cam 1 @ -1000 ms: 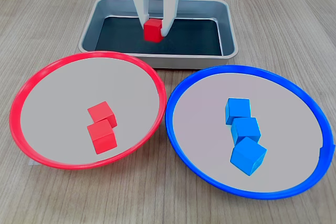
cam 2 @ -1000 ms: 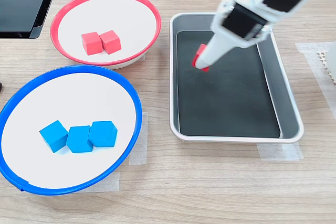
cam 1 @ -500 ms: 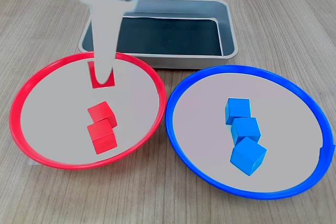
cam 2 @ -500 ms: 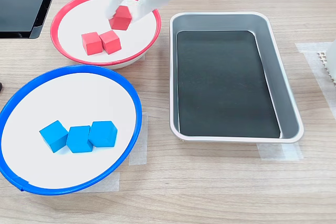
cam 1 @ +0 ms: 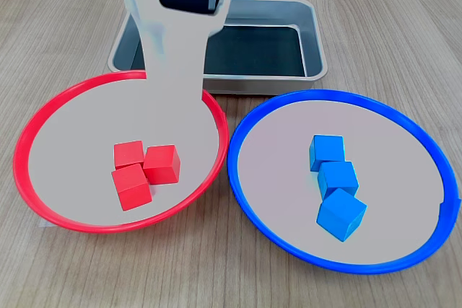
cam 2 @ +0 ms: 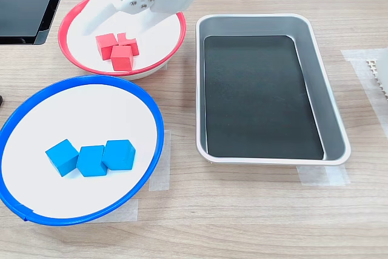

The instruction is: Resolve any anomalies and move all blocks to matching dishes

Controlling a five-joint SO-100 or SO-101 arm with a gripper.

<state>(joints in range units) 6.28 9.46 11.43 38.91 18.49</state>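
Showing three red blocks (cam 1: 141,166) clustered in the red-rimmed dish (cam 1: 43,110), touching one another, slightly toward the first exterior view's near side of the dish floor. Showing three blue blocks (cam 1: 334,184) lying in a touching row inside the blue-rimmed dish (cam 1: 426,142). Counting six in all, each on its matching colour in both exterior views. Sitting behind the dishes, the grey tray (cam 2: 331,110) with black liner, showing nothing on the liner. Judging the sorting as complete or nearly so; nothing stray showing on the wooden table (cam 2: 242,210).

Hanging over the far side of the red-rimmed dish, the gripper (cam 2: 116,21), with jaws spread in the second exterior view and straddling open air just above and beside the red cluster, gripping nothing. Hiding its fingertips behind the arm body in the first exterior view.

Remaining, by judgement: only lifting clear and retreating.

Regarding room: dish rims nearly meeting between the two dishes, tray wall standing just behind the red-rimmed dish. Leaving open air above the dish as the cleanest exit; rising straight before swinging over the tray probably avoiding rim and tray lip. Noting one finger (cam 2: 97,16) close to the red blocks, so any sideways drag risking a nudge of the cluster.
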